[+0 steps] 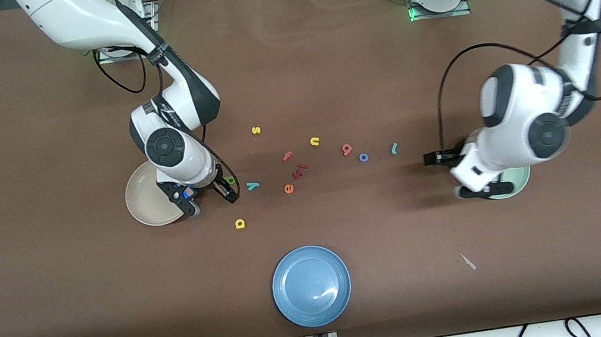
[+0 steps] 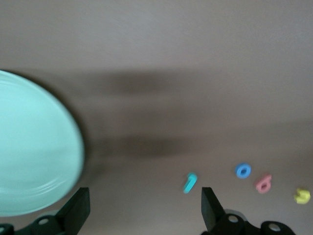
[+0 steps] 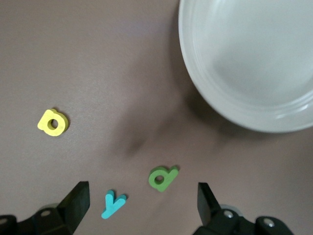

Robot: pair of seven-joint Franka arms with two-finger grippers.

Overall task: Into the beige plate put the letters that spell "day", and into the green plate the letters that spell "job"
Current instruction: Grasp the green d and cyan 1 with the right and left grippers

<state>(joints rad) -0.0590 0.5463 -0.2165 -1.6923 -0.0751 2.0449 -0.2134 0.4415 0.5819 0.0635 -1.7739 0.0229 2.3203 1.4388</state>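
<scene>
My right gripper [image 1: 211, 197] [image 3: 142, 193] hangs open beside the beige plate [image 1: 147, 208] [image 3: 254, 73]. The green "d" [image 1: 230, 179] [image 3: 162, 178] and the teal "y" [image 1: 252, 185] [image 3: 113, 203] lie between its fingers on the table. The yellow "a" [image 1: 240, 223] [image 3: 52, 122] lies nearer the front camera. My left gripper [image 1: 458, 175] [image 2: 144, 196] is open and empty over the rim of the green plate [image 1: 514, 183] [image 2: 34, 152]. The teal "j" [image 1: 394, 148] [image 2: 190, 182], the blue "o" [image 1: 363, 157] [image 2: 243, 170] and the pink "b" [image 1: 347, 149] [image 2: 263, 183] lie in a row toward the table's middle.
A blue plate [image 1: 311, 285] sits near the table's front edge. Loose in the middle lie a yellow "s" [image 1: 256, 130], a yellow "n" [image 1: 314, 141] [image 2: 302, 196], a pink "f" [image 1: 287, 156] and an orange "e" [image 1: 288, 188].
</scene>
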